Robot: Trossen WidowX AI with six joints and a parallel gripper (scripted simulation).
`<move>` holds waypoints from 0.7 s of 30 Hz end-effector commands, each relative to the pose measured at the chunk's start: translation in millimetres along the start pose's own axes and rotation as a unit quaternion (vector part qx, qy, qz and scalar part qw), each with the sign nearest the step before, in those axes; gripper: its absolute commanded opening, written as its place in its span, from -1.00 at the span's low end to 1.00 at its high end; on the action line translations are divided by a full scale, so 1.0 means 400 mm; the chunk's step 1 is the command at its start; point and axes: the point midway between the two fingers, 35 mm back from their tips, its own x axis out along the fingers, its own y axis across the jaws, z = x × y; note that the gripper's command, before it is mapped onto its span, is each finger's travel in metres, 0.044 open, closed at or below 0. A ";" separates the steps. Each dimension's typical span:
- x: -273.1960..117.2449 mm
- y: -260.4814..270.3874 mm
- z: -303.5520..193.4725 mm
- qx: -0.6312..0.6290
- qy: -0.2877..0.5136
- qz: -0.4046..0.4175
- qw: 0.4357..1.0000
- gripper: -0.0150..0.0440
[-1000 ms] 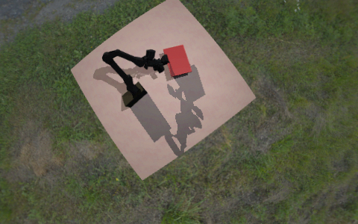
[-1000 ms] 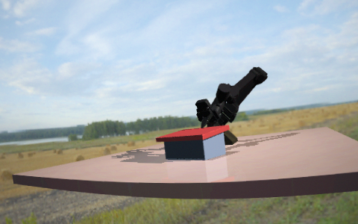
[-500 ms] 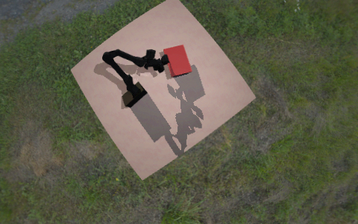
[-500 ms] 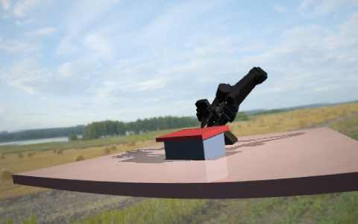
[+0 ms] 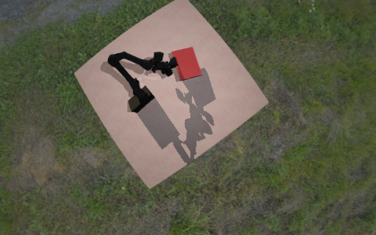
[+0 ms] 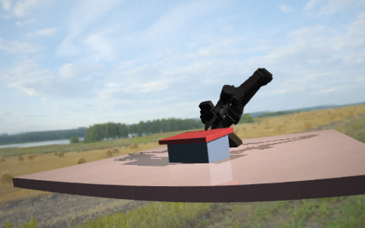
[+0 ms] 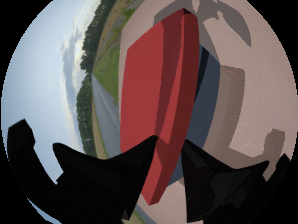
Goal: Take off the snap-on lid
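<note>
The red lid (image 5: 189,63) (image 6: 194,135) (image 7: 145,80) lies over the blue-grey storage box (image 6: 188,153) (image 7: 207,107), right side up. In the exterior view it juts out well past the box's left side and only a little past its right. A dark wedge shows under part of its rim in the wrist view; whether the lid touches the box all round I cannot tell. My gripper (image 5: 175,63) (image 6: 207,127) (image 7: 169,141) is shut on the lid's edge on the arm's side, one finger over the top and one beneath. The lower fingertip is hidden in the exterior view.
The pinkish table (image 5: 235,86) (image 6: 95,175) ends in straight edges with grass beyond. The arm's base (image 5: 141,101) stands near one edge, and the arm arches from it toward the box. Dark shadows of the arm and box fall across the table.
</note>
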 end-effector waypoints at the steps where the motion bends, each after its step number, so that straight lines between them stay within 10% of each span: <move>1: 0.001 0.001 0.000 -0.001 0.001 0.000 1.000 -0.49; 21: -0.032 0.048 0.000 -0.001 0.002 -0.001 1.000 -0.49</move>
